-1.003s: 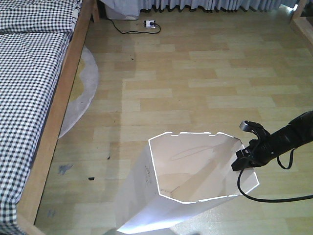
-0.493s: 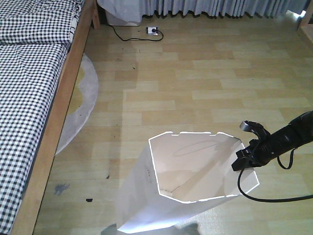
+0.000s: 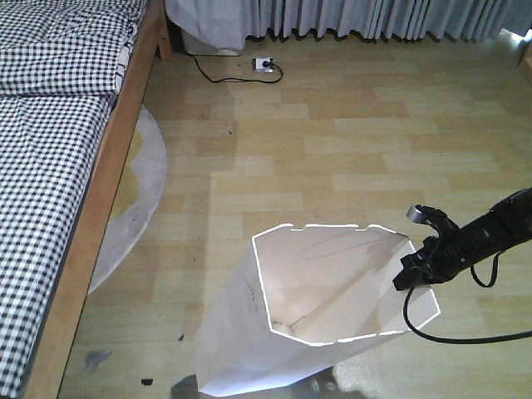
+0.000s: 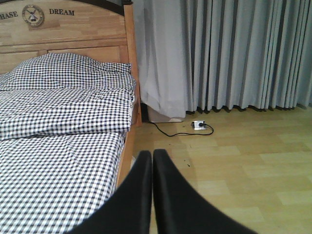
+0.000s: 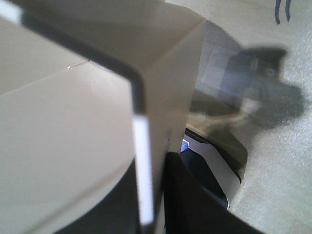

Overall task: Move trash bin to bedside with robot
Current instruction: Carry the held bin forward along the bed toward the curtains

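The right gripper (image 3: 412, 271) pinches only the thin rim of the trash bin (image 3: 332, 283), so dragging toward the bed (image 3: 50, 183) may tip it or slip free.

In the upper left of the left wrist view, the light wooden headboard (image 4: 73, 34) of the bed (image 4: 58, 161) carries dark capital letters along its arched top. At the frame's left edge stands "HASE" — its start is cut off by the edge. Next comes a round emblem (image 4: 33, 15) showing a windmill, then "DREAM". In the front-facing view, faint grey marks sit on the outer left wall of the trash bin (image 3: 237, 332) — too small to read.
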Available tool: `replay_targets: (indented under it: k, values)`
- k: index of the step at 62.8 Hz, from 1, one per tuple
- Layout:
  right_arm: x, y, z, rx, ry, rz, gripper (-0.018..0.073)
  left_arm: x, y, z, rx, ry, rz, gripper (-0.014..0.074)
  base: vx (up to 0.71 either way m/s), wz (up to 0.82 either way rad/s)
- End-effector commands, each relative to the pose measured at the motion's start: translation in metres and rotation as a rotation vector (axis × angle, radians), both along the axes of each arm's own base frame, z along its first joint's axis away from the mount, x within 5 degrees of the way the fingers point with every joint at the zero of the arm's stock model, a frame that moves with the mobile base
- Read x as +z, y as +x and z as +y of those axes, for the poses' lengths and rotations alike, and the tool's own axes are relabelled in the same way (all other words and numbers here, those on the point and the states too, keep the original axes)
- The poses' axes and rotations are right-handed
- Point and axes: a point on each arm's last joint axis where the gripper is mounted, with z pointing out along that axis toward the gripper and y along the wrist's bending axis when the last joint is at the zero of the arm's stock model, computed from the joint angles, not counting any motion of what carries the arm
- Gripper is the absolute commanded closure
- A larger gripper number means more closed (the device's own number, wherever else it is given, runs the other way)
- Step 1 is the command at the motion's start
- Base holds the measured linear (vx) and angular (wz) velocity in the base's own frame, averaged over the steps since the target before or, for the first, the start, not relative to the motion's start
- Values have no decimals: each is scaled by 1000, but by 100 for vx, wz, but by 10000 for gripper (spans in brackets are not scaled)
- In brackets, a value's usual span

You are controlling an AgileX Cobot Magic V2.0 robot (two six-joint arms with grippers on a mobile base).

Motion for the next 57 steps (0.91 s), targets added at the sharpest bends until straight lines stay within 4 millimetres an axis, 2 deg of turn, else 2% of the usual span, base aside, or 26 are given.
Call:
replay_targets:
  k: [1, 57]
  values:
    - [43, 8, 11, -5, 210, -8, 564, 15, -2, 0, -3, -1, -103, 603, 25, -4]
    - [43, 8, 11, -4, 210, -9, 564, 15, -2, 0, -3, -1, -103, 603, 27, -7]
